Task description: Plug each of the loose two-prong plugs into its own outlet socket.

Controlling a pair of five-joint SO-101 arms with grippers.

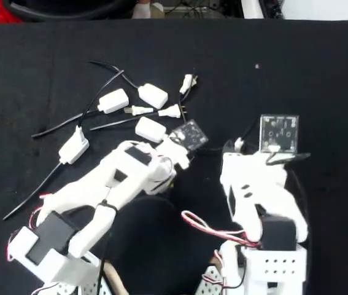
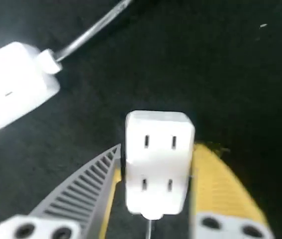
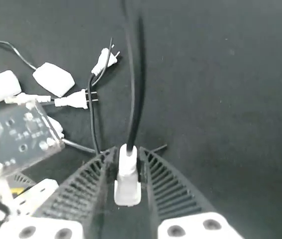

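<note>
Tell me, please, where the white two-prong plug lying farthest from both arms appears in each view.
High view: the white two-prong plug lies at the pile's far edge, straight above the left arm's clear circuit board.
Right wrist view: the plug lies farther out than that board.
Left wrist view: aimed elsewhere, at a white socket block.
Shared landmark: the circuit board, in the high and right wrist views.

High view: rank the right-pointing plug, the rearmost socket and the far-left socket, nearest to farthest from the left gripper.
1. The right-pointing plug, just beyond the left gripper.
2. The rearmost socket, farther back, behind that plug.
3. The far-left socket, well out to the left, beside the arm.
</note>
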